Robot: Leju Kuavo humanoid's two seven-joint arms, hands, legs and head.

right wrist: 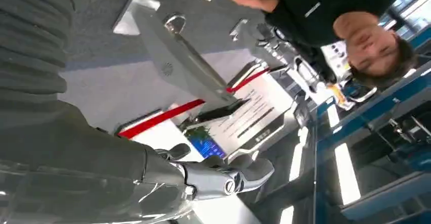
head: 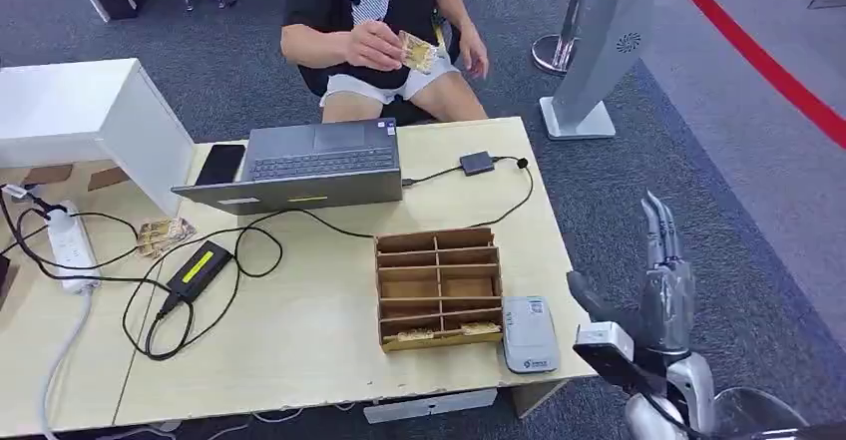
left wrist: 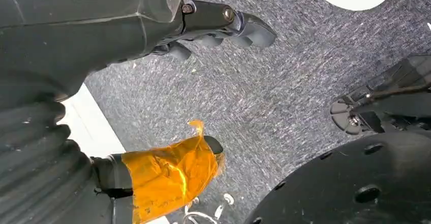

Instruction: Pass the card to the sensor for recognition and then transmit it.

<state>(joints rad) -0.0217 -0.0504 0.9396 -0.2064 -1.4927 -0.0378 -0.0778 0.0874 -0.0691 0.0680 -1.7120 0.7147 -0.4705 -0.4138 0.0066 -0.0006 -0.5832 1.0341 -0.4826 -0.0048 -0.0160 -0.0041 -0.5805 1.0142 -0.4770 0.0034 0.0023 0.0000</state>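
The right hand [head: 663, 280], empty with fingers apart, stands off the desk's [head: 309, 350] edge, cards in the wooden organizer [head: 439, 287] at its nine o'clock, nearer it than the left hand [left wrist: 152, 31].

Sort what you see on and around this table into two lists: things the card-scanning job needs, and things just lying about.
Job:
gold card in the person's hand
grey flat card sensor
brown compartmented cardboard card box
robot's right hand, raised, holding nothing

Lying about:
grey open laptop
black phone
white power strip
black power adapter
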